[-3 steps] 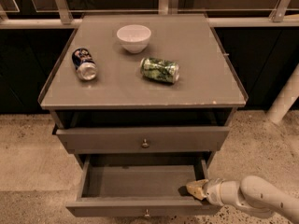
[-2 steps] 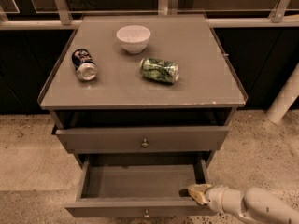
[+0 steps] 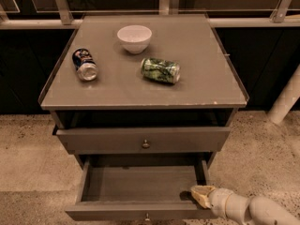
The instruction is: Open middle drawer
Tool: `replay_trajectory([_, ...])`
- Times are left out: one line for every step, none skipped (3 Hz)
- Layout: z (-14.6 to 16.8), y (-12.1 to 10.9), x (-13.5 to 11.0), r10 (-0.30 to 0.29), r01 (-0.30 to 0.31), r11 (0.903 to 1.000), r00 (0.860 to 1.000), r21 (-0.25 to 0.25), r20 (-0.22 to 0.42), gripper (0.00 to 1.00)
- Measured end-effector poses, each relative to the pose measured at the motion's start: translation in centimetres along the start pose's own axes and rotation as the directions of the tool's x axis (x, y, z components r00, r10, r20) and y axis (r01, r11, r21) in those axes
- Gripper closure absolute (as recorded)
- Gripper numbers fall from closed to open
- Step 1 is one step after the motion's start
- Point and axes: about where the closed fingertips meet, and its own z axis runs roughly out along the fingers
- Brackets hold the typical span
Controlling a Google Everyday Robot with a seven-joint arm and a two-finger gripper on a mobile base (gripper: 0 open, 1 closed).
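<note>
The middle drawer point(image 3: 140, 211) is grey-brown with a slim front and stands pulled well out at the bottom of the view. Its inside is empty and its small round knob point(image 3: 147, 216) sits at the frame's lower edge. My gripper point(image 3: 202, 195) is at the drawer's front right corner, its pale tip just inside the drawer behind the front panel. The white arm point(image 3: 248, 210) comes in from the lower right.
The top drawer point(image 3: 143, 139) above, with a taller front and a knob point(image 3: 146, 144), stands slightly out. On the cabinet top point(image 3: 206, 78) are a white bowl point(image 3: 134, 37), a dark can point(image 3: 85, 64) on its side and a green can point(image 3: 161, 70) on its side. A white post point(image 3: 287, 102) stands at right.
My arm has sunk lower in the view, toward the near edge. The gripper stays at the drawer's front right corner. The drawer front has come slightly further out.
</note>
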Motion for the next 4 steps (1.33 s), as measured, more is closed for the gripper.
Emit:
replay_trajectory([-3.40,0.45,-3.83,-0.115,0.101,0.9871,0.987,0.125,0.112,1.00])
replay_trajectory([-4.13,0.49,-4.80,-0.118,0.098,0.9852,0.983,0.141,0.140,0.82])
replay_trajectory([-4.05,0.50,-4.73,-0.118,0.098,0.9854,0.983,0.139,0.138,0.59])
replay_trajectory([-4.05,0.50,-4.73,-0.118,0.098,0.9854,0.983,0.139,0.138,0.35])
